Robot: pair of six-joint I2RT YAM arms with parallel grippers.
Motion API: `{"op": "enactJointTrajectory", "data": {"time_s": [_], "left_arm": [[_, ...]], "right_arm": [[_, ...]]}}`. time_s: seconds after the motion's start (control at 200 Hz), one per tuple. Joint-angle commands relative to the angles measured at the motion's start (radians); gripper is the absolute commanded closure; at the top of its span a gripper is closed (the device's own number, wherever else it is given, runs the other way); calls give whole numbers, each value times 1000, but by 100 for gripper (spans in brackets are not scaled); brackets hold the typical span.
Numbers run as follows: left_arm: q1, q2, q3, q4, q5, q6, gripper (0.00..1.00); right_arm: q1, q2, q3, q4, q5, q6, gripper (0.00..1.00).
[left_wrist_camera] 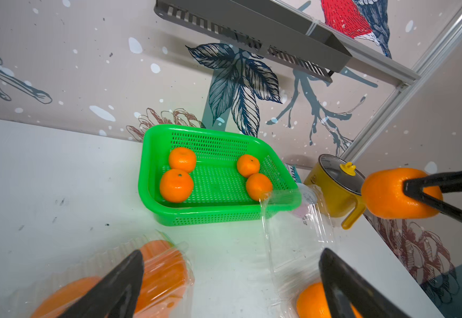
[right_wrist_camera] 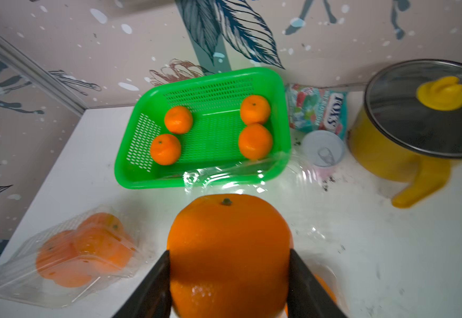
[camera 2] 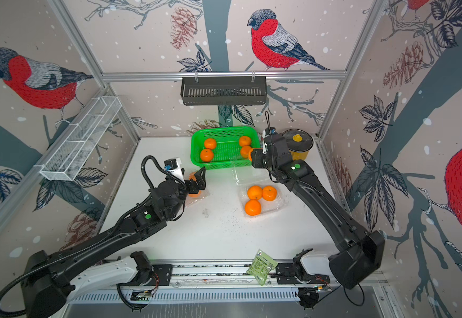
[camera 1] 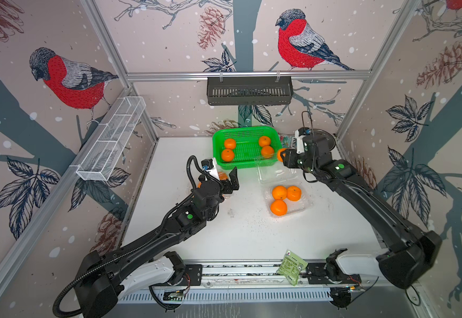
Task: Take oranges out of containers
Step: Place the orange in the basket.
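You are in the middle of the carrying step: your right claw [right_wrist_camera: 229, 252] is clenched on one orange [right_wrist_camera: 230, 228], both fingers pressing its sides, and it hangs in the air just beside the near right corner of the green basket [camera 1: 246, 164], not yet over it. Four oranges [camera 1: 230, 143] already lie in this basket, so I judge that the fruit goes there. The next move asks you to bring the claw a little further over the basket wall, lower it, and only then loosen the fingers, so the round fruit does not roll away. Take care with the clear lid that leans on the basket's front edge. The open box [camera 1: 308, 203] on the worktop [camera 1: 224, 234] has three oranges [camera 1: 279, 192] inside, touching each other, so this box is not finished. Your left claw [left_wrist_camera: 231, 252] is spread fully wide and holds nothing; it hovers above the closed box [right_wrist_camera: 67, 256], which lies on the left side of the worktop with oranges inside. Whether a finger touches its lid, I cannot tell. This box needs its lid opened before any fruit can come out.
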Motion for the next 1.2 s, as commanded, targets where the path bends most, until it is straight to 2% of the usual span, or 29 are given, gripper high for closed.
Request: {"op": "enactJointTrajectory", "data": {"time_s": [0.0,0.23,0.35,0.665,0.88,1.196], "left_arm": [[3,4,32,-69,-35,-11,3],[29,-10,48,-132,-45,-33,2],[53,-22,46,-153,-33,-52,2],[56,-47,30,-147,-24,-78,2],[56,-55,6,-137,-11,-115,3],[55,-42,9,-144,-4,-128,3]], "right_arm": [[-4,98,102,149,-110,-48,56],[-38,387,367,203,-238,-68,57],[-51,521,453,233,-324,-90,58],[-67,906,828,49,-463,-176,57],[-81,1041,898,30,-485,-215,57],[-115,1116,901,38,-480,-272,54]]}}
